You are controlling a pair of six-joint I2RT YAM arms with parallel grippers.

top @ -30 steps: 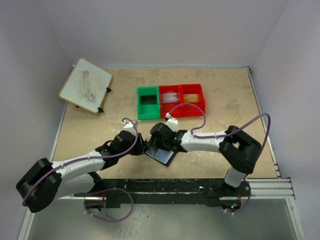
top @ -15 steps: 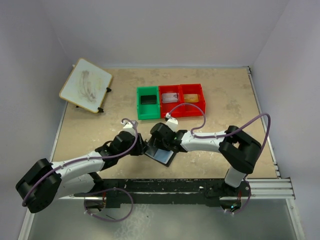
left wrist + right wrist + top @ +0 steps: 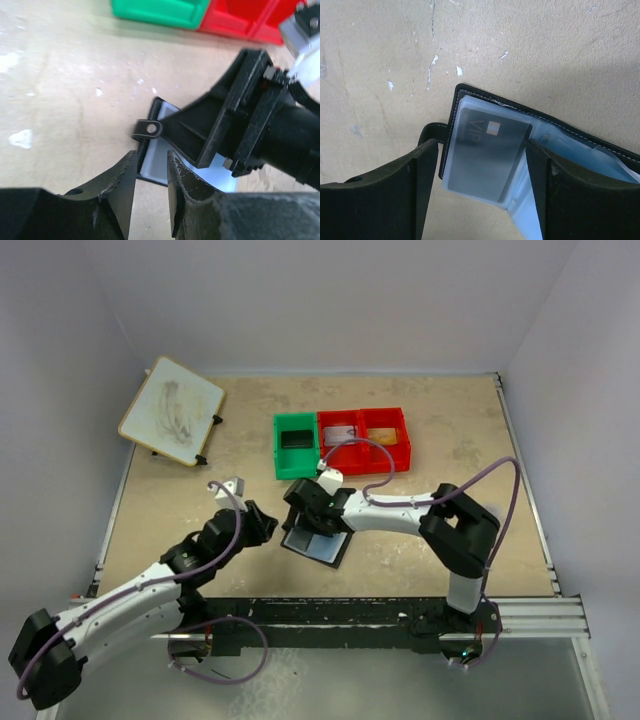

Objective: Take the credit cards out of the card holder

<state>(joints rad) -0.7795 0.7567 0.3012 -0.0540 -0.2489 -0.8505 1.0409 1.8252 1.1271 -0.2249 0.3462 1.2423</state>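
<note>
Beige speckled worktop [image 3: 450,460], black bifold card holder [image 3: 325,548] lying open near the front edge. Left gripper [image 3: 151,162] just backed off its tab, nearly together, empty. Right gripper [image 3: 482,145] now straddles the dark VIP credit card [image 3: 487,157], spread wide, not pinching yet. Pull-out's probably next.

Over the card holder [image 3: 325,550]: right gripper [image 3: 300,525] is in the way.
Left of it: left gripper [image 3: 264,524] close, tight gap.
Behind: bins [image 3: 341,443] block.
Right: right arm stretches across, in the way.
</note>
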